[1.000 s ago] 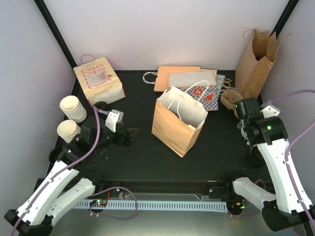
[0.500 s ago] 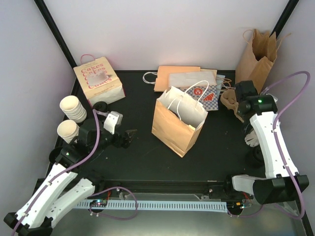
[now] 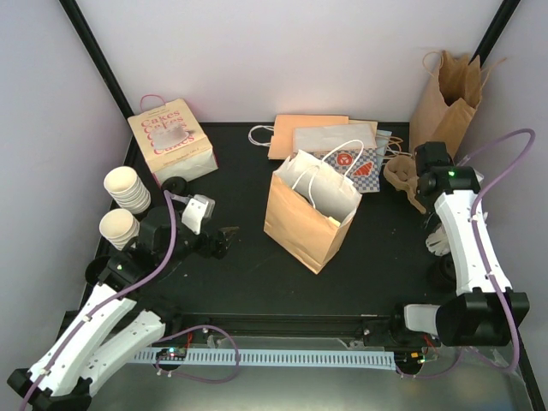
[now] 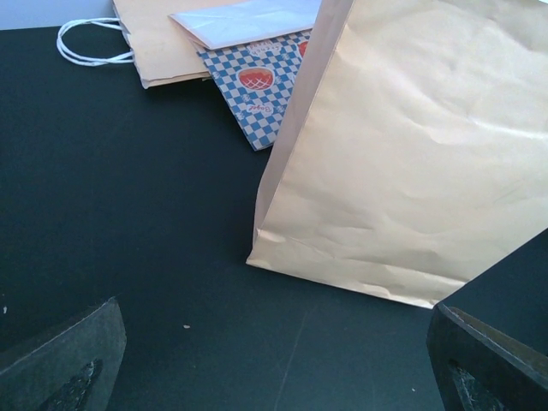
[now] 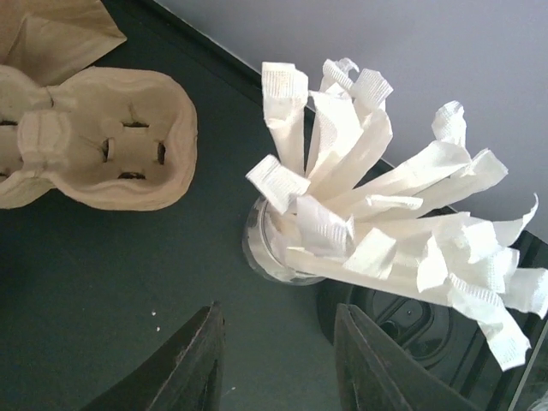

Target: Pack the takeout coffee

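The takeout coffee is out of view in every frame. An open kraft paper bag (image 3: pixel 310 211) with white handles stands upright mid-table. My left gripper (image 3: pixel 224 236) hovers low to its left, wide open and empty; in the left wrist view the left gripper (image 4: pixel 278 351) faces the bag's side (image 4: pixel 411 171). My right gripper (image 3: pixel 424 197) is at the back right, beside a pulp cup carrier (image 3: pixel 401 175). In the right wrist view the right gripper (image 5: pixel 278 321) stands open with bare table between its fingers.
A glass of paper-wrapped sticks (image 5: pixel 278 248) stands just ahead of the right gripper, with a black lid (image 5: pixel 411 321) beside it and the carrier (image 5: pixel 94 145) to the left. Stacked lidless cups (image 3: pixel 124 190), a cake box (image 3: pixel 171 139), flat bags (image 3: pixel 330 135) and a tall bag (image 3: pixel 445 107) line the edges.
The right arm has shifted a little toward the back, its gripper still next to the cup carrier. The left arm has barely shifted.
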Robot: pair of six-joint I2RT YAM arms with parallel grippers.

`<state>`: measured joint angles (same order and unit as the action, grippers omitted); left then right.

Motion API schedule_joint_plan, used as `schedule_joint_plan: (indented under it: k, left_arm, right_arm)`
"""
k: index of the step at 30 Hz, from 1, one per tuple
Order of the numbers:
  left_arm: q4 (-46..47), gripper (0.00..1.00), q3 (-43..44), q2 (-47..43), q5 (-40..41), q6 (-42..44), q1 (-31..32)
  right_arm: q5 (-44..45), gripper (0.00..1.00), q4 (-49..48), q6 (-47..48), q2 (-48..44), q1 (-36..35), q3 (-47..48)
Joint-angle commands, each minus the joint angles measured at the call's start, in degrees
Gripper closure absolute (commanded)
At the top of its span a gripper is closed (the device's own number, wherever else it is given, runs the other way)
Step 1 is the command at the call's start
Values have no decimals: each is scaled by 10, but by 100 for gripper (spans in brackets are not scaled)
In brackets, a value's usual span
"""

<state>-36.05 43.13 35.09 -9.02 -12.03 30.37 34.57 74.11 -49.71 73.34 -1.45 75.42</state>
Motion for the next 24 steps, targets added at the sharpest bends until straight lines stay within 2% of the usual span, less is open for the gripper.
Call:
schedule_joint_plan:
  k: [1,5,7,12,16,24]
  left_arm:
    - [7,1,0,6,-7,10,-4]
    - [7,1,0,11,-10,10,-4]
    - [7,1,0,11,-10,10,-4]
    - [6,1,0,10,-7,10,-5]
    - [6,1,0,13,-6,9,-4]
    - [4,1,1,15,-1,9,-5]
  right_arm:
    - [1,62,-37,14,0,17,-12]
    - [4,62,-44,19,12,25,-12]
    - [4,68,-45,20,16,32,-10]
    - [8,69,-57,26,17,36,-10]
    - [14,76,-58,27,23,38,-7]
    - [27,77,-64,33,25,39,-4]
